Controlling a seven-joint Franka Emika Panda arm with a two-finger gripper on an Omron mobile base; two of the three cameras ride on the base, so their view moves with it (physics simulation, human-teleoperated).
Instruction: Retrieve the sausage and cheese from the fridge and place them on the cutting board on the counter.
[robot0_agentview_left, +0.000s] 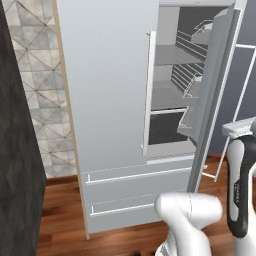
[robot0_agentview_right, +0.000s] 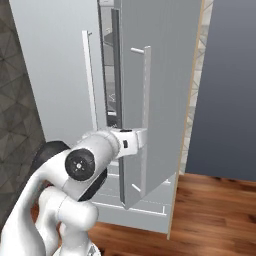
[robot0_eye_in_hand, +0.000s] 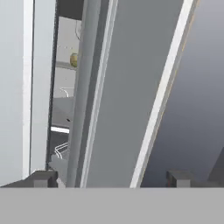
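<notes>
The fridge has its left door shut and its right door swung partly out, showing bare wire shelves. My gripper is open, with its fingertips wide apart astride the open door's edge and long white handle; nothing is held. My hand sits at the door's outer face, by the lower part of the handle. A small yellowish thing rests on an inner shelf; I cannot tell if it is the cheese. The sausage, cutting board and counter are out of view.
Two drawers run along the fridge's base over a reddish wood floor. A tiled wall and a dark panel stand to the left. A grey wall stands right of the fridge.
</notes>
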